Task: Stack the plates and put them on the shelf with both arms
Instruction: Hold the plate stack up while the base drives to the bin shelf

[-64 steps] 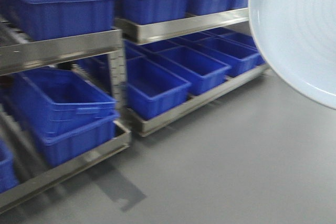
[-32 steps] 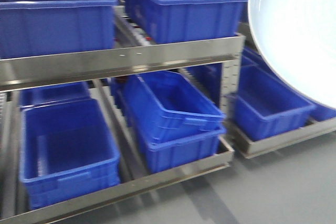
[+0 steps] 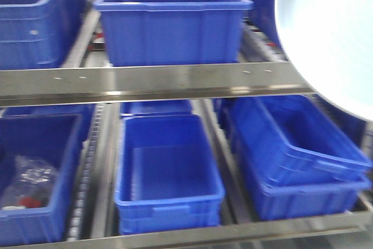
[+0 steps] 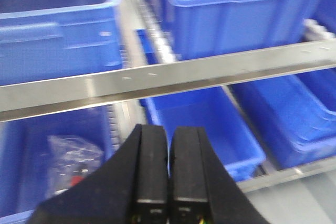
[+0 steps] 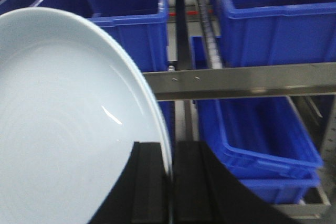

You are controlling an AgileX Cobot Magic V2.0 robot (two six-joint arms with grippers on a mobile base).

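The right gripper [image 5: 170,177] is pinching the rim of a pale plate [image 5: 63,124], holding it on edge before the shelf [image 3: 175,83]; its hollow face is facing left, rim curving up-left from the fingers. The left gripper [image 4: 169,153] is hanging with fingers pressed together on nothing, above blue bins [image 3: 169,167]
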